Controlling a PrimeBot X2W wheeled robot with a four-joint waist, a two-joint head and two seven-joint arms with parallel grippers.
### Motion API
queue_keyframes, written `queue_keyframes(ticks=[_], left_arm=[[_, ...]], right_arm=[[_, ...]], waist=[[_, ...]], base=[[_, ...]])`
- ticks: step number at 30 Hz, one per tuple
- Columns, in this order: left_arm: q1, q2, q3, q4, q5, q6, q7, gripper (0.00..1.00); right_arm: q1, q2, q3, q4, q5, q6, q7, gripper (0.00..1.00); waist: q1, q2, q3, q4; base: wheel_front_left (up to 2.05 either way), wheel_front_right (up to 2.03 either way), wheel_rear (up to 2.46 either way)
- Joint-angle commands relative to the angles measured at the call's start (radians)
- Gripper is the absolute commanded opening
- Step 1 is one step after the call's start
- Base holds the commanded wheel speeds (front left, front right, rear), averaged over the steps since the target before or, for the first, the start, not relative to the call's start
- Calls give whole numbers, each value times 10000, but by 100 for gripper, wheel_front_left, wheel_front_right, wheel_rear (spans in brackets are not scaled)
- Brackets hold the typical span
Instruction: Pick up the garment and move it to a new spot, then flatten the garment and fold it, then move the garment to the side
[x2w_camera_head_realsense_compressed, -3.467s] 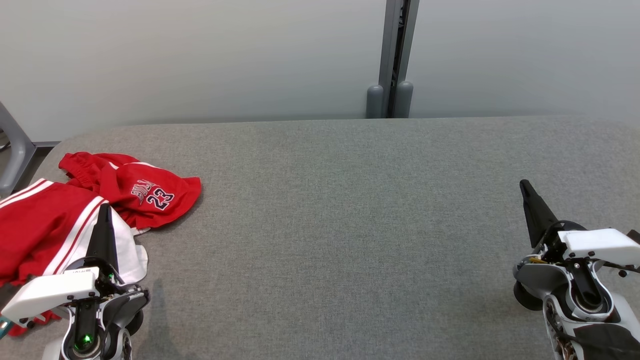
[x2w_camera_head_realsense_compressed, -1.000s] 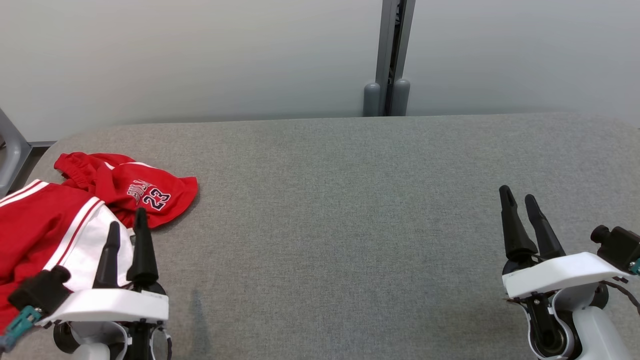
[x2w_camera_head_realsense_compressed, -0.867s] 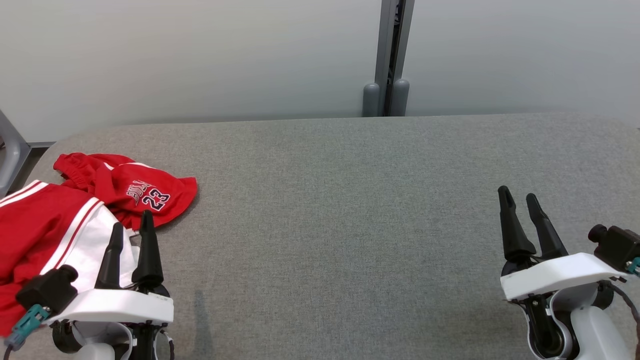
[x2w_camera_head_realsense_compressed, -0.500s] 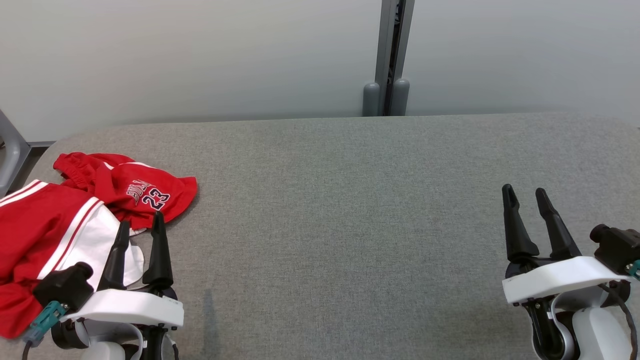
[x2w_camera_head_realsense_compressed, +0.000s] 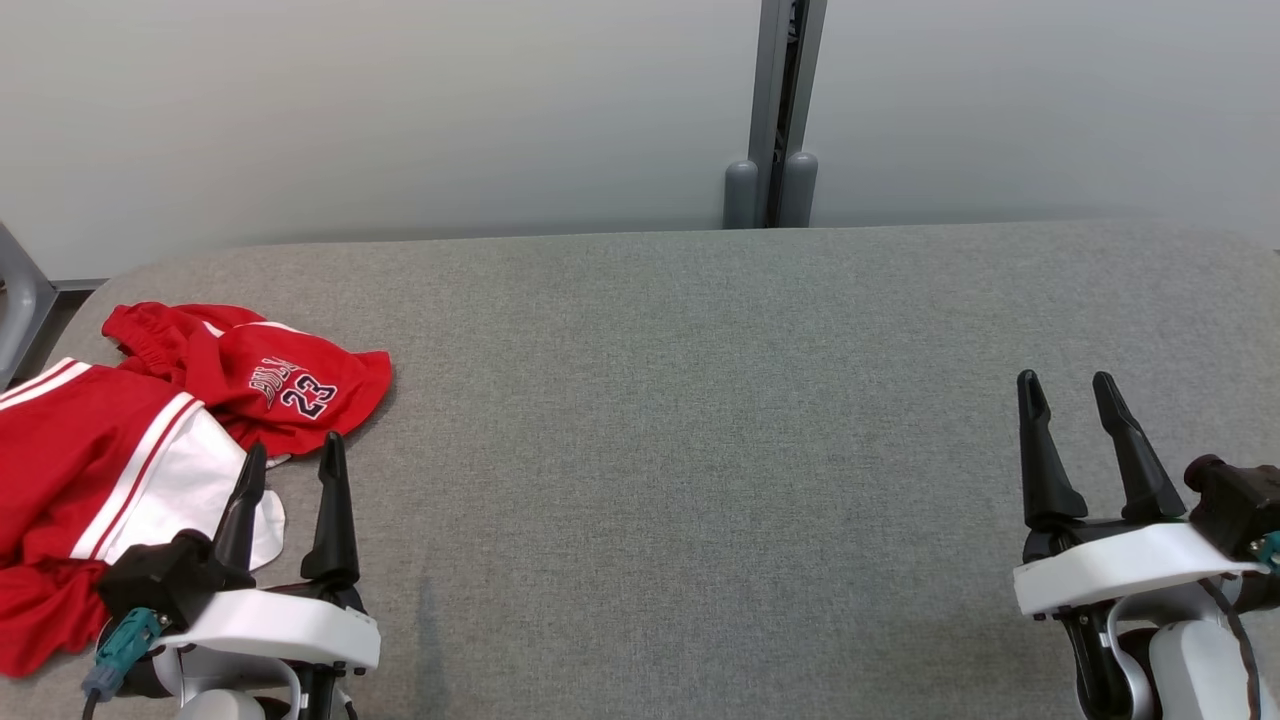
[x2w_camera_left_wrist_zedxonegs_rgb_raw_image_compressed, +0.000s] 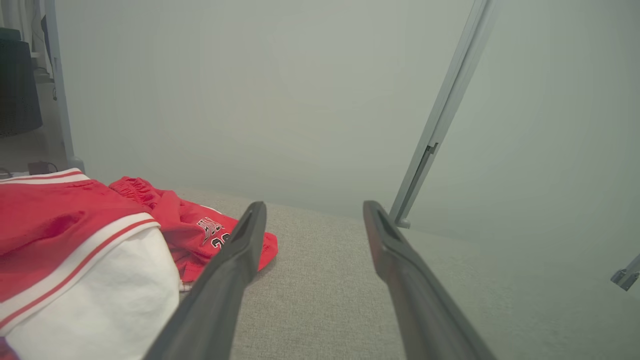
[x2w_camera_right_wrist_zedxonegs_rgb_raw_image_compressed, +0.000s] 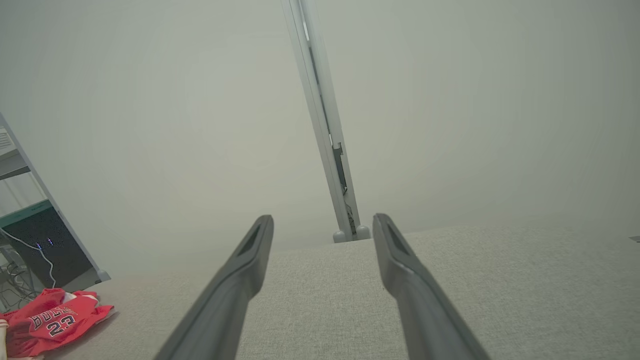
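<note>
A red garment with white stripes (x2w_camera_head_realsense_compressed: 90, 470) lies crumpled at the left end of the grey table (x2w_camera_head_realsense_compressed: 680, 400), with a smaller red piece printed "23" (x2w_camera_head_realsense_compressed: 290, 385) just behind it. My left gripper (x2w_camera_head_realsense_compressed: 292, 455) stands open right beside the garment's white panel (x2w_camera_left_wrist_zedxonegs_rgb_raw_image_compressed: 90, 290), nothing between its fingers. The left wrist view has the "23" piece (x2w_camera_left_wrist_zedxonegs_rgb_raw_image_compressed: 210, 235) just past the left fingertip. At the table's right, my right gripper (x2w_camera_head_realsense_compressed: 1068, 390) is open and empty, far from the clothes. The right wrist view shows the "23" piece (x2w_camera_right_wrist_zedxonegs_rgb_raw_image_compressed: 50, 315) far off to the lower left.
A pale wall with a grey vertical post (x2w_camera_head_realsense_compressed: 775, 110) runs behind the table. A grey frame leg (x2w_camera_head_realsense_compressed: 15, 300) stands past the table's left end, and a dark box (x2w_camera_right_wrist_zedxonegs_rgb_raw_image_compressed: 45, 250) sits beyond it. Bare grey tabletop stretches between the two grippers.
Both wrists have rolled, so each gripper now shows two spread fingers. The left gripper has shifted right and nearer, off the garment's edge. The right gripper has drifted slightly right. The garment has not moved.
</note>
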Motion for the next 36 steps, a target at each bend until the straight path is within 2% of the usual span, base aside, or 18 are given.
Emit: queue_keyframes(ticks=[1,36], left_arm=[[-85,54,-1,-115,197,47,-60,100],[118,85,-309,-103,2724,127,-709,100]], right_arm=[[-23,-100,-28,-136,-184,49,-106,100],[269,-138,129,-489,-2711,49,-832,100]], waist=[[0,0,-1,-2],[0,0,19,-58]], base=[[0,0,0],[0,0,0]])
